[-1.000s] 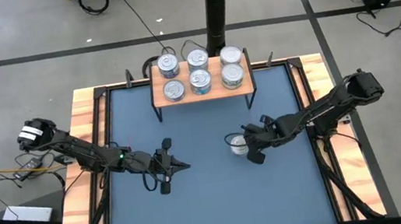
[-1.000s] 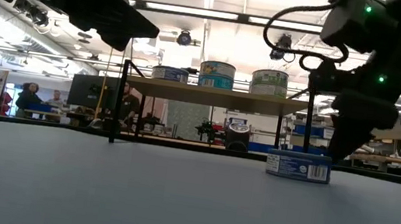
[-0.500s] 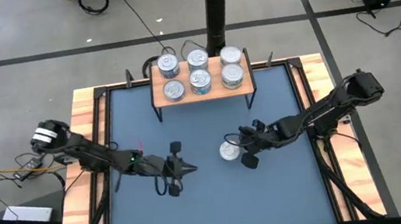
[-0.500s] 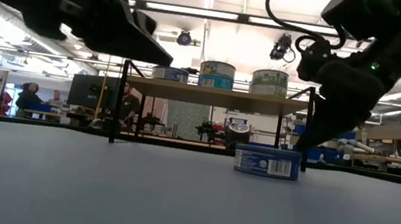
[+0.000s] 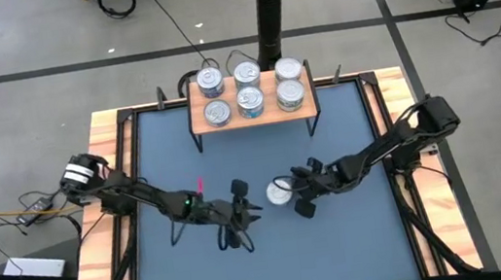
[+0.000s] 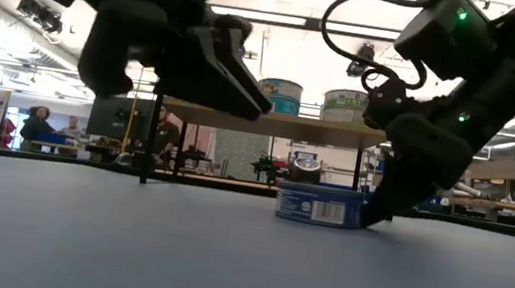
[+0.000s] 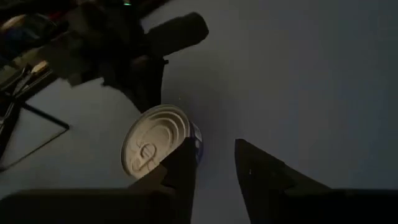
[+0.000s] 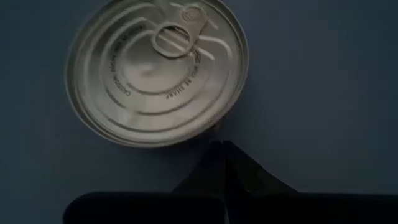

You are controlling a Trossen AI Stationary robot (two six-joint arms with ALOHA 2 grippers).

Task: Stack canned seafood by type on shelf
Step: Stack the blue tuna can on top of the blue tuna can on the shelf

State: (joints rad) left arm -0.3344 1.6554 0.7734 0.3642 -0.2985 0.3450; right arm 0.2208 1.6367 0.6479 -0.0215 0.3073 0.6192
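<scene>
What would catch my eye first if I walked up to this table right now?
Probably the lone tin on the blue mat, mid-table, with both dark arms converging on it: the right gripper, fingers shut, is right beside it, and the left gripper hovers close on its other side, fingers parted. Behind them, more tins crowd the small wooden shelf at the table's far edge.

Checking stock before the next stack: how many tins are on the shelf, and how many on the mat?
Tins seen on the shelf from above, such as one: 6
Tin on the mat: 1
Total: 7
</scene>
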